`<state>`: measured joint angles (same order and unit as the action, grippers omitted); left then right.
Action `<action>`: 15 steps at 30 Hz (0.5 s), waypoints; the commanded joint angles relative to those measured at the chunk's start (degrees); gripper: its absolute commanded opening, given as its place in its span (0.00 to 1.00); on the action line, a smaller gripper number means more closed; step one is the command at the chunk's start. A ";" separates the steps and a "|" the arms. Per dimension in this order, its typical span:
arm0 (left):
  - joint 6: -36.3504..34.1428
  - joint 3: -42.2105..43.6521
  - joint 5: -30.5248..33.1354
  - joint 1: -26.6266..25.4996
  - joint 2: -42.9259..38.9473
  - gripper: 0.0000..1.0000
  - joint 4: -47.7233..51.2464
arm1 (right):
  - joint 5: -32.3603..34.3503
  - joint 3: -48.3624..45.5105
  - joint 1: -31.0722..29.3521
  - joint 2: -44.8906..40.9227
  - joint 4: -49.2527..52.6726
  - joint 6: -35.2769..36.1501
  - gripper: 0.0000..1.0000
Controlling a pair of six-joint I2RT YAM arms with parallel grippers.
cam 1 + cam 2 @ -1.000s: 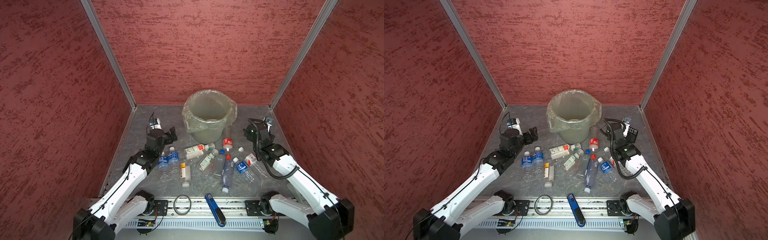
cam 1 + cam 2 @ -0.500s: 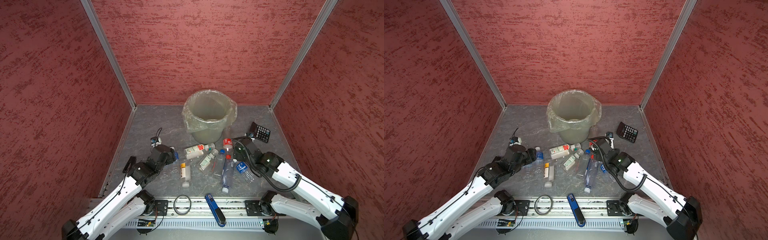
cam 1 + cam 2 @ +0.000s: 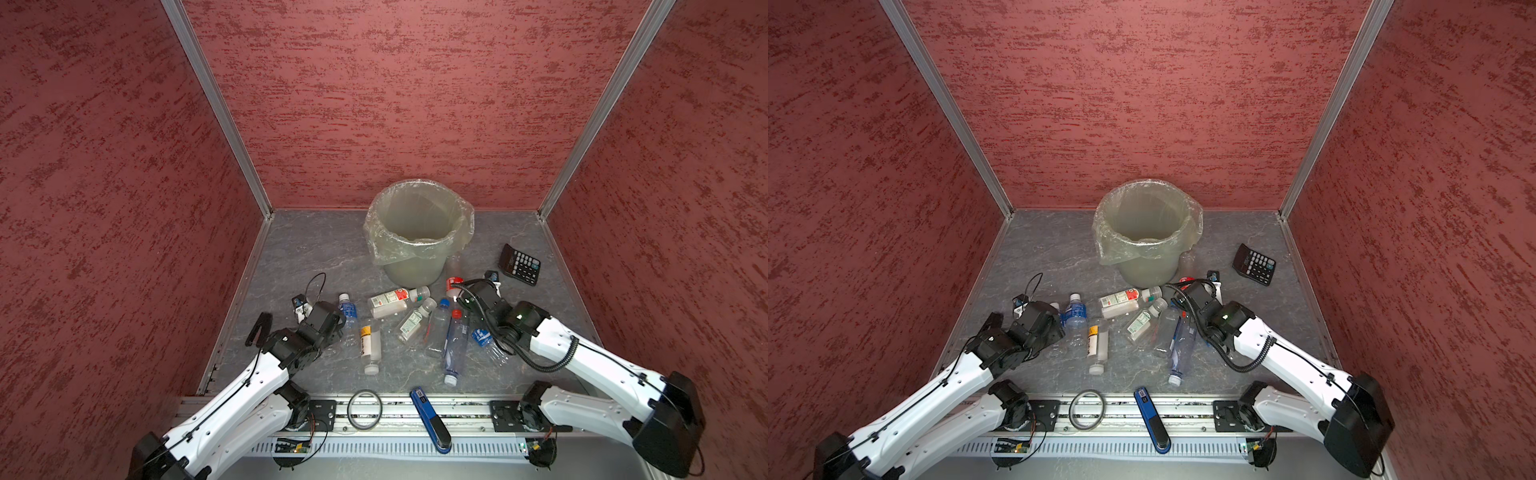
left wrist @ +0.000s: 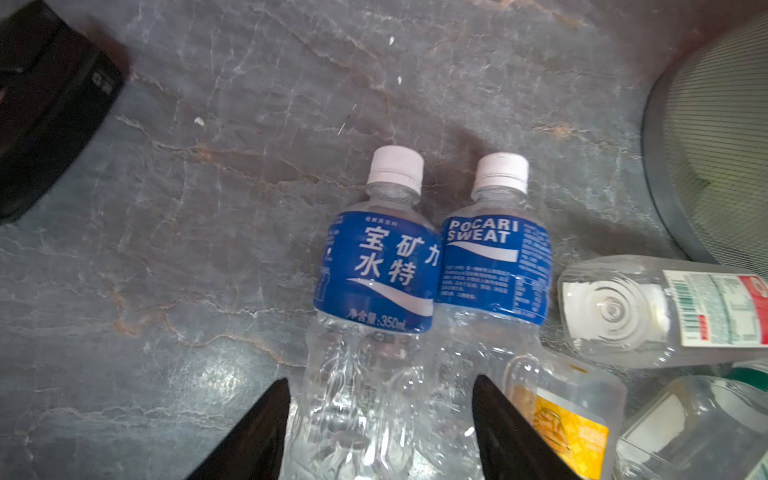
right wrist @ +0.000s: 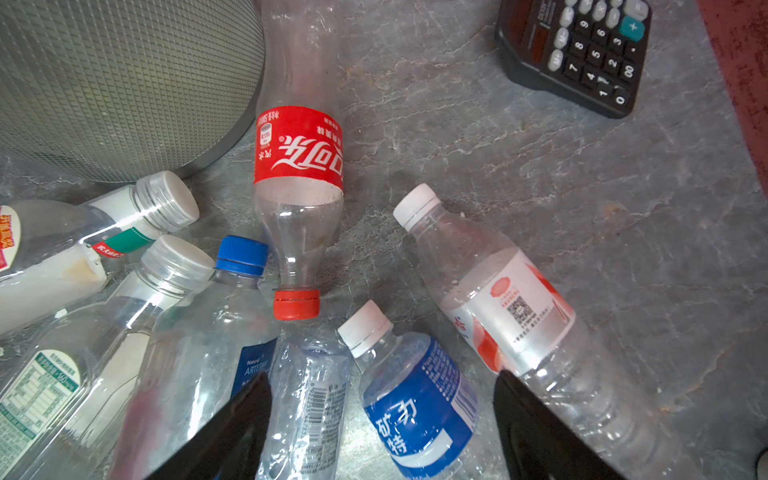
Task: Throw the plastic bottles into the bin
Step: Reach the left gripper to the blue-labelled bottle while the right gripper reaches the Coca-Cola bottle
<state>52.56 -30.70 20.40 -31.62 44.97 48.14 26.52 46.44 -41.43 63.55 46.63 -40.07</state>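
Left hand [image 4: 380, 399] half open, astride the Chinese-label blue bottle [image 4: 374, 270], not clamping it. Right hand [image 5: 382, 376] wide open over the white-capped blue-label bottle [image 5: 415, 407]. Plastic bottles [image 3: 388, 300] lie scattered mid-desk [image 3: 311, 257]. The bin [image 3: 411, 266] stands near the back edge.
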 commanded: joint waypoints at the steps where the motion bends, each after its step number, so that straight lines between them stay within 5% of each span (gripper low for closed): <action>1: -2.11 2.00 -4.39 3.81 0.25 0.69 -4.26 | 0.03 1.49 0.57 0.17 -1.02 -0.20 0.85; 6: -5.98 3.28 -9.47 9.50 1.81 0.67 -7.68 | -2.03 1.43 4.68 0.47 -3.17 2.45 0.87; 15: -9.61 2.51 -12.56 10.17 6.68 0.68 -10.22 | -6.17 3.09 12.53 2.84 -7.89 7.22 0.89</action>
<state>45.15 -27.42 9.65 -21.87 50.06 39.53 22.09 47.44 -30.26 65.98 41.43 -34.61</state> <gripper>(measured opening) 0.683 0.891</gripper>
